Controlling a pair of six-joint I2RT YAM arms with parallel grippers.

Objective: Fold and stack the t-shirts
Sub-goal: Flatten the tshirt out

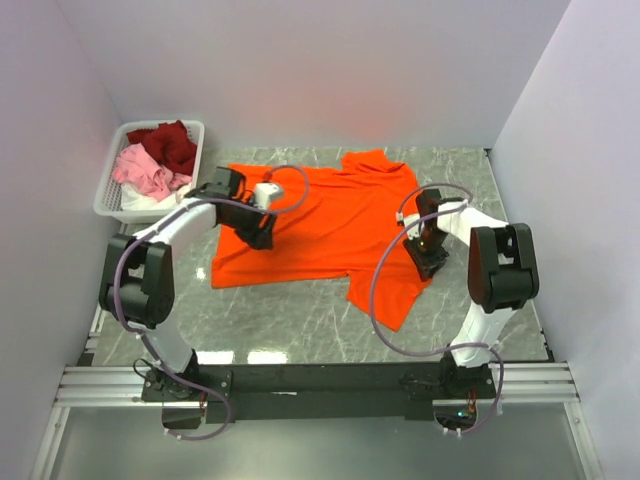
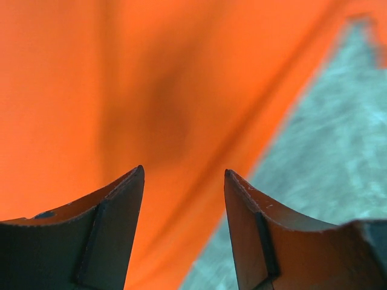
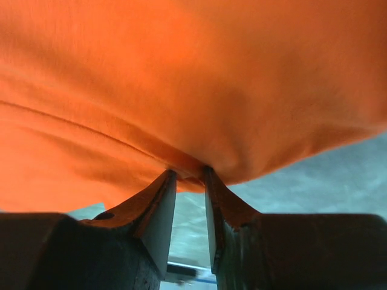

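**Desk:** Quickly, where's the orange t-shirt [image 1: 330, 225]?

**Photog:** Spread on the grey marble table [image 1: 300, 325], just right of the white basket [image 1: 108, 190]. The side nearest the basket lies flat. The side farthest from it is rumpled, w/ 1 flap trailing toward the arm bases.

**Desk:** Left gripper [image 2: 184, 170]?

**Photog:** Released. Its 2 fingers stand apart over the half of the shirt nearer the basket, w/ nothing between them, and orange cloth fills the wrist cam.

**Desk:** Right gripper [image 3: 189, 171]?

**Photog:** Clenched on the orange t-shirt at the edge farthest from the basket. The fingertips pinch a seamed fold, and the cloth bunches there.

**Desk:** Other shirts?

**Photog:** 3 in the basket: dark red shirt [image 1: 170, 142] at its back, pink shirt [image 1: 140, 170] mid, white shirt [image 1: 140, 200] at front. All crumpled.
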